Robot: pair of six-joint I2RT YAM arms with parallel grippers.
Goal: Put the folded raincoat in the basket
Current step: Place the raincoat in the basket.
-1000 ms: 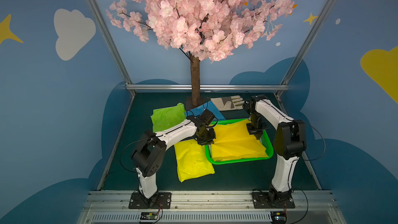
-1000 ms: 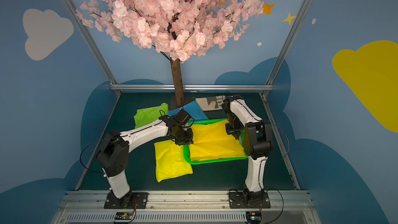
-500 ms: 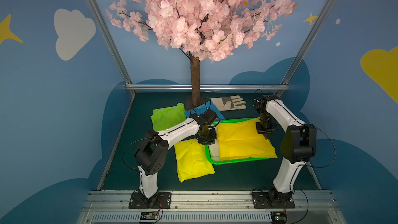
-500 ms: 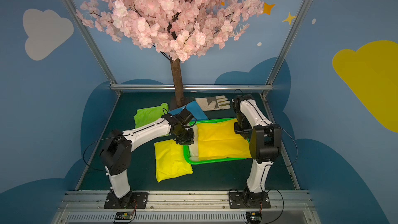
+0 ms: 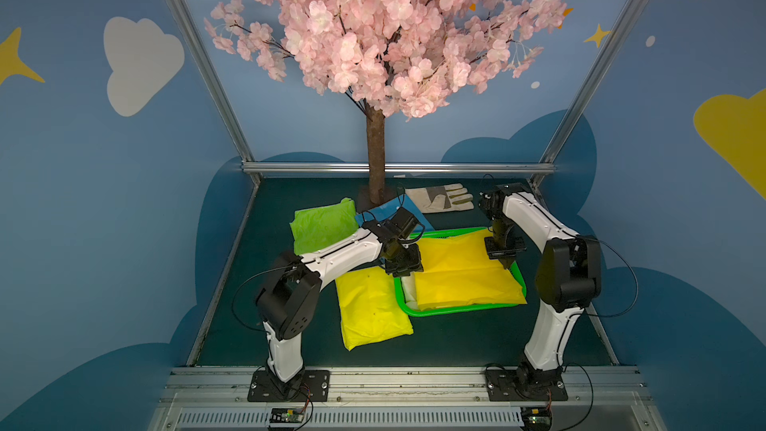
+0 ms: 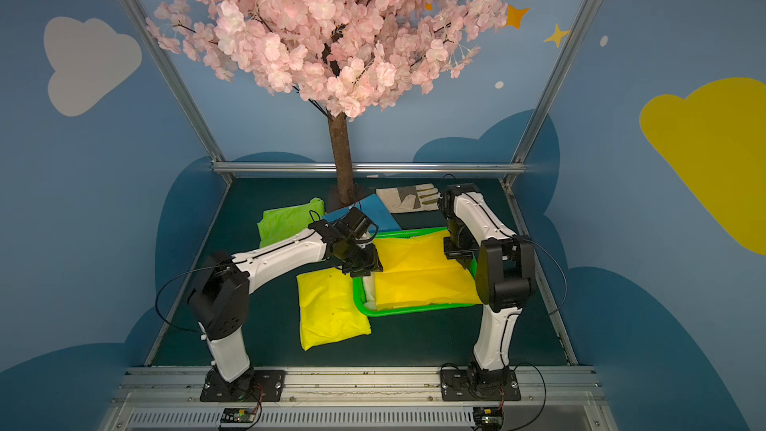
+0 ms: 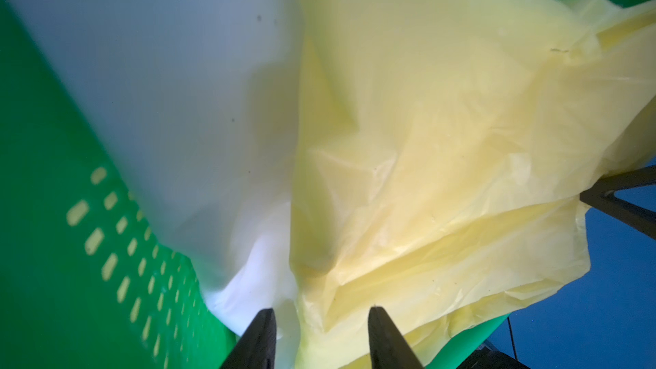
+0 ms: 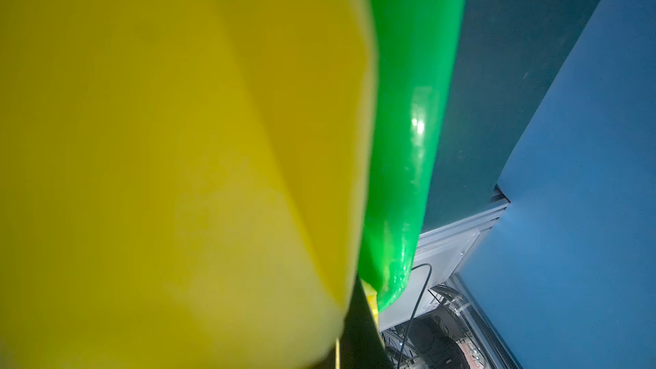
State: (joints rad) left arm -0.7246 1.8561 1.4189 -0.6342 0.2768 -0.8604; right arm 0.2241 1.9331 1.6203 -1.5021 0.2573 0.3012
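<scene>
A folded yellow raincoat lies in the bright green basket, on top of a white folded one. My left gripper hangs over the raincoat's left edge. Its jaws stand apart, with loose yellow film lying between and beyond them. My right gripper is at the raincoat's right edge by the basket rim, shut on the yellow fabric.
A second yellow folded raincoat lies on the table just left of the basket. Behind are a lime green one, a blue one, a grey work glove and the tree trunk. The frame rail runs along the right.
The yellow raincoat has slid right with its front right corner over the basket rim, uncovering white at its left end. My left jaws have parted. My right gripper moved right with the fabric.
</scene>
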